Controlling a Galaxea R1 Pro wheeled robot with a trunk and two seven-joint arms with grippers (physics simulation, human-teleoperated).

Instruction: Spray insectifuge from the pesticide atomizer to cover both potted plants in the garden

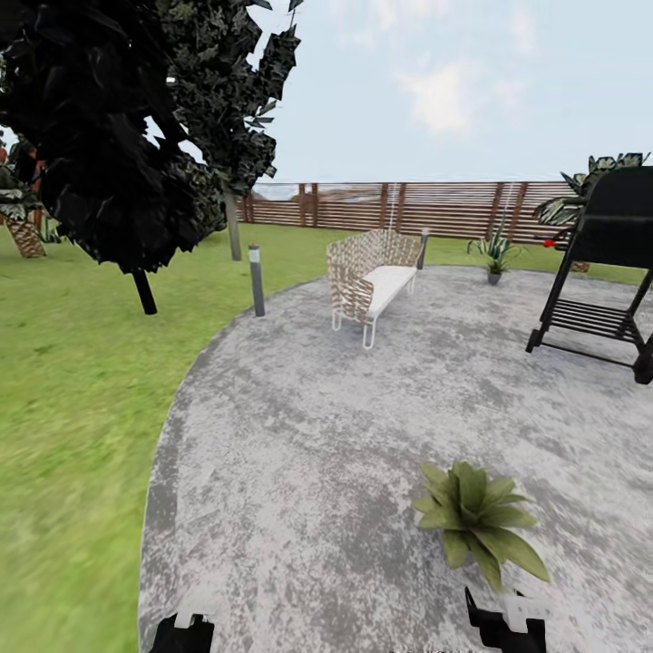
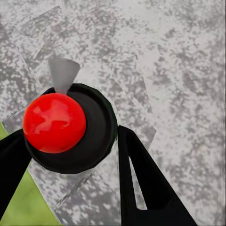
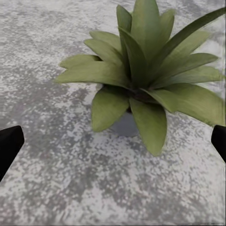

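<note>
Head view, patio [image 1: 363,435]: grey stone, grass to the left.
Near plant [image 1: 476,519]: on the patio, just ahead of the right pincer [image 1: 504,626]; no whitish specks seen.
Far plant [image 1: 494,249]: well apart, by the fence.
Atomizer [image 2: 70,126]: upright, red top up, gripped in the left pincer [image 2: 70,155].
Right pincer: spread wide, empty.
Judgement: nozzle must swing right toward the near plant.
</note>
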